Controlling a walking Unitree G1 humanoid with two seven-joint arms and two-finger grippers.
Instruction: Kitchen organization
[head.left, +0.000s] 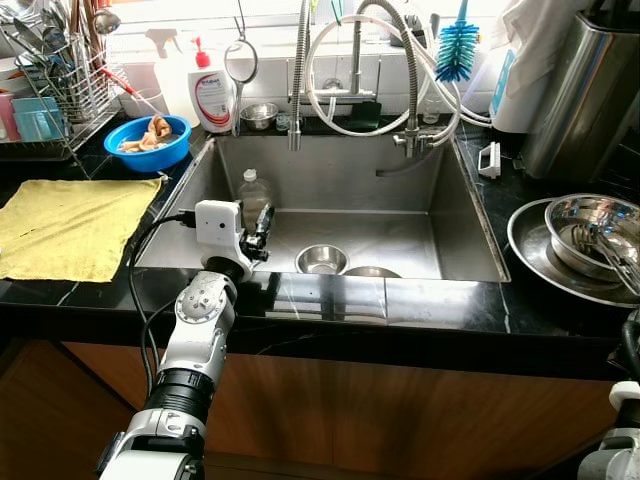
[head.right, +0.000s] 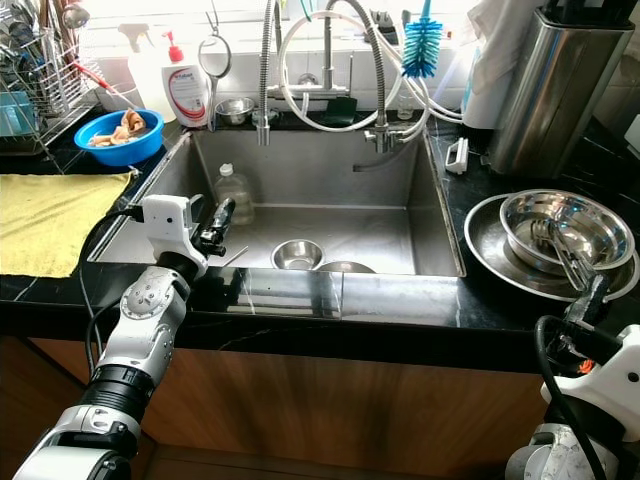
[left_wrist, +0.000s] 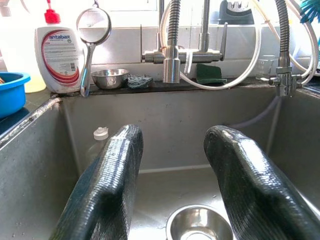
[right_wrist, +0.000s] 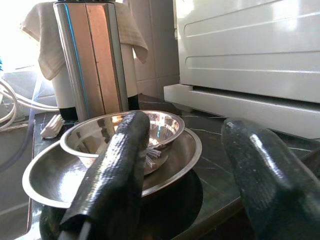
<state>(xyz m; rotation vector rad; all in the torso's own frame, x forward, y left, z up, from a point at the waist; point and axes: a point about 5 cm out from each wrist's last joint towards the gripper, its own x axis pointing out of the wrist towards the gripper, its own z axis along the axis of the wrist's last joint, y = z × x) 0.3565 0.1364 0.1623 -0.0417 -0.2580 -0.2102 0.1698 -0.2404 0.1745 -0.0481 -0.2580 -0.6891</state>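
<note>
While the left gripper (left_wrist: 170, 185) hangs over the front-left rim of the sink (head.left: 455, 215), its two fingers stand wide apart with nothing between them. Just beyond the fingertips, on the sink floor, sits a small steel bowl (head.left: 322, 259); a plastic bottle (head.left: 254, 196) stands deeper in, against the sink's left wall. The right gripper (right_wrist: 182, 175) waits at the counter edge to the right of the sink, its fingers likewise spread and empty, aimed at a steel bowl holding utensils (head.right: 565, 228) that is nested in a wider steel dish (head.right: 490, 245).

Judged step: approach to the sink contents, with no item yet grasped. The next move likely calls for lowering the left gripper into the sink and centring the small bowl's rim between the fingers before closing.

The left wrist view adds the ledge behind the sink: a soap bottle (left_wrist: 57, 55), a second small bowl (left_wrist: 110, 78) and a green sponge (left_wrist: 209, 73). The head views alone show the yellow cloth (head.left: 70, 225) left of the sink.
</note>
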